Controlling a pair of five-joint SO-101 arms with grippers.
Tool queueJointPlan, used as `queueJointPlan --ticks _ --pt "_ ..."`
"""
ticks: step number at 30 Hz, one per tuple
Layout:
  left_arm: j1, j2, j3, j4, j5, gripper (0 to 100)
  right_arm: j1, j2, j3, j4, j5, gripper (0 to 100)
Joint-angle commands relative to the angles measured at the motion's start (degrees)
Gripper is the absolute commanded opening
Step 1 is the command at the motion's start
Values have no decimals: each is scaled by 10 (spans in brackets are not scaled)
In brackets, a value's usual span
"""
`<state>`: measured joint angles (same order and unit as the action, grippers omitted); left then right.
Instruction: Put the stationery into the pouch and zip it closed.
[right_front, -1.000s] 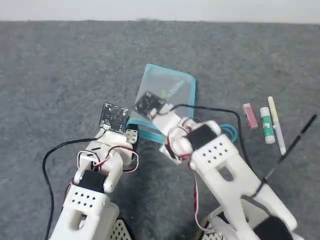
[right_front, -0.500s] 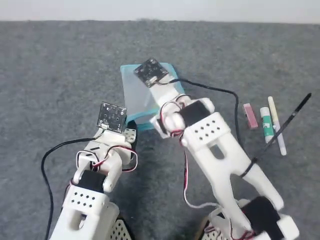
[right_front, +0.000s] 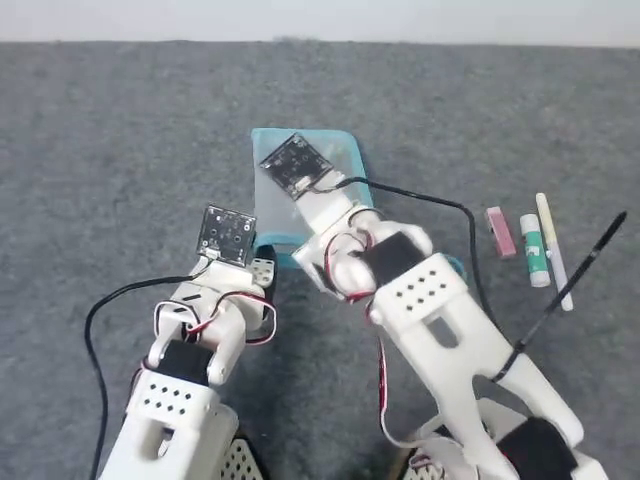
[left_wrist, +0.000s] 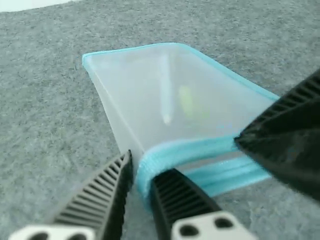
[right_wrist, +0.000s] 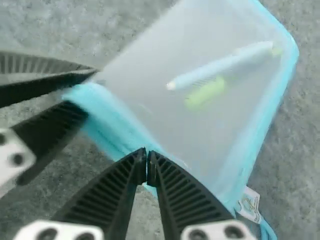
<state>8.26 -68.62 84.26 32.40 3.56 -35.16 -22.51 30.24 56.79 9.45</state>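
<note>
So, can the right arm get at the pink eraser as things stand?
Probably not yet: the right claw is shut on the pouch edge. Once freed, yes, likely: the pink eraser lies uncovered on the table beside that arm.

A pouch (right_front: 345, 160) lies mid-counter (right_front: 120, 130), with a pen (right_wrist: 225, 62) and a marker (right_wrist: 205, 94) side by side inside it. The left end effector (left_wrist: 142, 167) straddles the pouch's near left corner. The right end effector (right_wrist: 146, 152) meets the near edge just to its right. Well to the right, an eraser (right_front: 500, 231), a glue stick (right_front: 534, 250) and a second pen (right_front: 553, 250) lie in a row.
</note>
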Motion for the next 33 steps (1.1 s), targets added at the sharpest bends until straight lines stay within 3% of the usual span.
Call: queueJointPlan --ticks 1,6,10,18,23,27,33 --pt "-2 -10 -7 -21 8 11 79 0 -16 60 16 28" --pt "-2 -10 -7 -20 10 11 184 0 -72 226 105 28" --pt "-2 -9 -7 -20 8 11 312 0 -107 279 176 28" --pt "-2 -7 -7 -19 8 11 500 6 -109 272 324 128" --pt "-2 -10 1 -19 8 11 602 19 -108 230 399 130" --pt "-2 -10 1 -19 8 11 645 89 -120 193 440 133" --pt "-3 -7 2 -19 7 11 674 231 -188 160 442 134"
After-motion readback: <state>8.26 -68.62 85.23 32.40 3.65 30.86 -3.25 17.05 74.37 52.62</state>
